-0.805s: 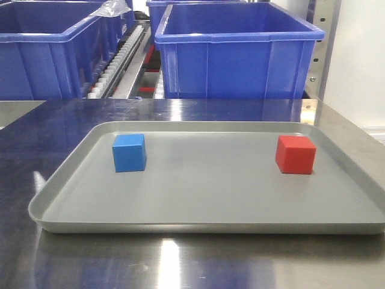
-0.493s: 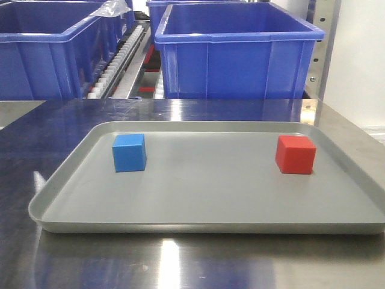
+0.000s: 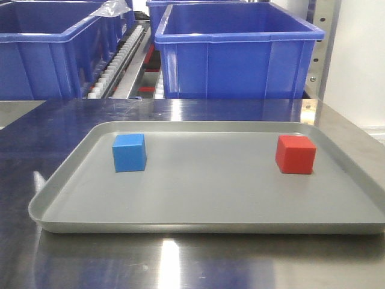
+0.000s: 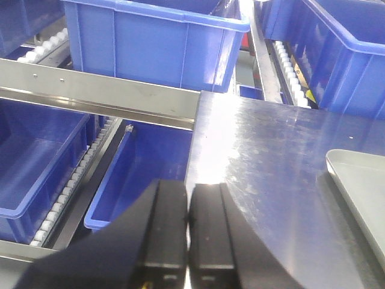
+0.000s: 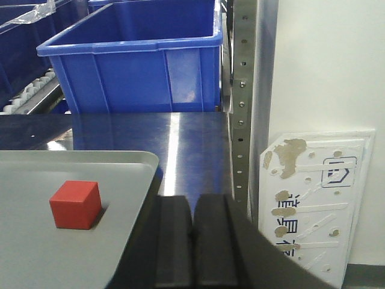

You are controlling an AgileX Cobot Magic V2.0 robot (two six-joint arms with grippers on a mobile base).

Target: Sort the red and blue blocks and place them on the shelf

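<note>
**Little legible writing in view**

The only lettering stands on a white panel [image 5: 313, 198] leaning against the wall in the right wrist view. It carries a blue outlined square symbol [image 5: 338, 170] and blue characters [image 5: 293, 203] below it, which are broken by peeled patches and too damaged to read. On the shelf [image 4: 108, 93], beside a roller track, a small yellow sticker [image 4: 310, 96] is too small to make out.

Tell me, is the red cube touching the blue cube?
Apart. The front-facing view shows the small red cube and the small blue cube on opposite sides of the shallow grey tray, bare tray between.
</note>
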